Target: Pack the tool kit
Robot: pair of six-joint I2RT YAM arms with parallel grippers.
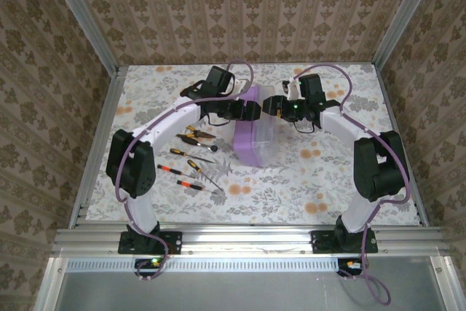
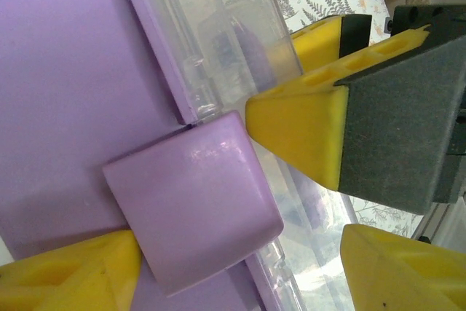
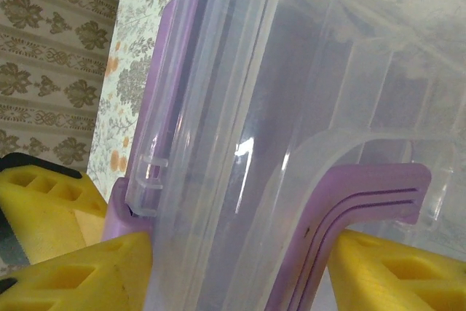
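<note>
Box (image 1: 255, 136) sitting in middle of desk (image 1: 342, 180), nearer far edge, long axis running far edge to near edge. Both arms reaching its far end.

Left end effector (image 2: 233, 274) standing apart, purple latch (image 2: 193, 202) lying between fingers.

Right end effector (image 3: 237, 282) straddling clear lid (image 3: 291, 71) and handle (image 3: 364, 187); clamped or not, cannot tell.

Tools (image 1: 193, 158) lying loose toward left edge, left arm nearer.

Judging latch release as coming move.

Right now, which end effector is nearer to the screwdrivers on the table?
Left. The left end effector sits at the box's purple side, facing the screwdrivers; the right end effector is across on the clear-lid side, farther away.
</note>
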